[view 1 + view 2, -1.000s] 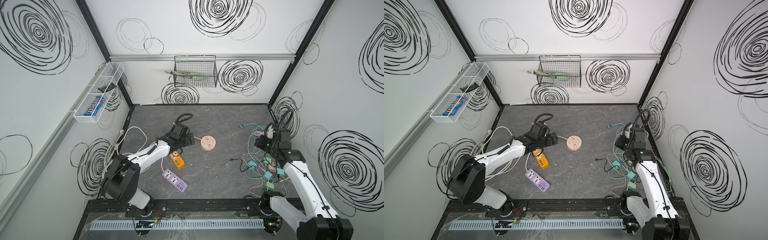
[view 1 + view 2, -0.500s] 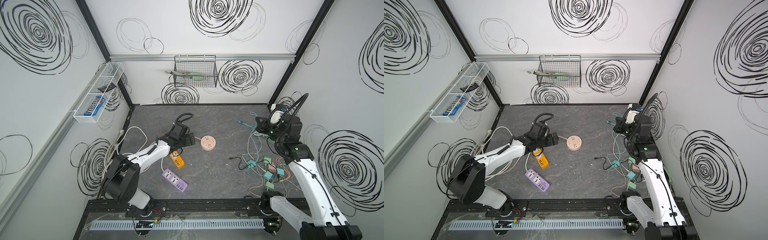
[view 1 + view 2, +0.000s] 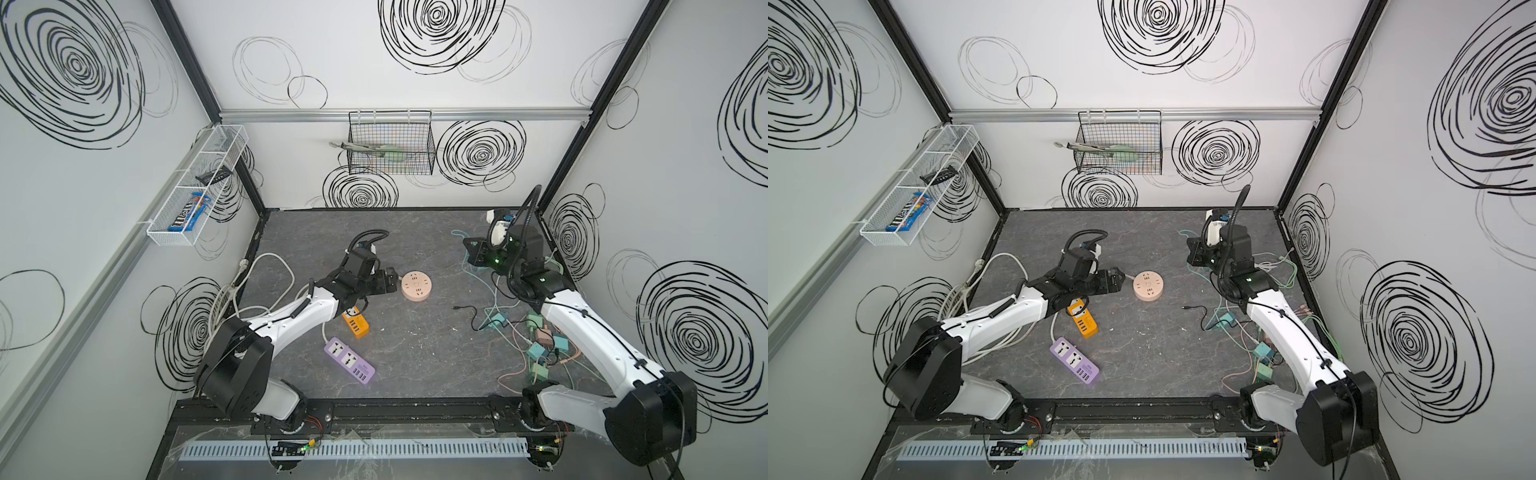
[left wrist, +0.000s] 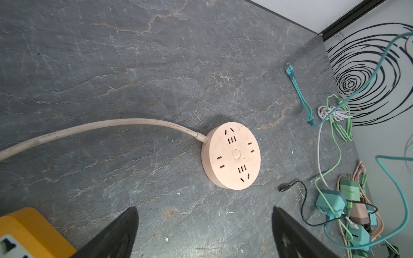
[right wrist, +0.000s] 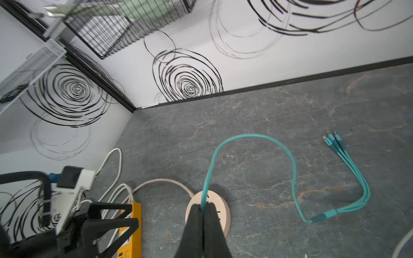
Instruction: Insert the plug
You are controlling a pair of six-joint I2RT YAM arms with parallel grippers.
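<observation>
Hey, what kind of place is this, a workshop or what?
Probably a robot lab test cell: left arm and right arm mounted on a front rail, white walls printed with black swirls, grey tabletop holding a round socket, purple power strip and teal cable.

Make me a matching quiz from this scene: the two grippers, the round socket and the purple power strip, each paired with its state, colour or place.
1 left gripper
2 right gripper
3 round socket
4 purple power strip

A shut on the teal cable
B closest to the front rail
C open, holding nothing
D peach-coloured

Pairs: 1-C, 2-A, 3-D, 4-B
</observation>
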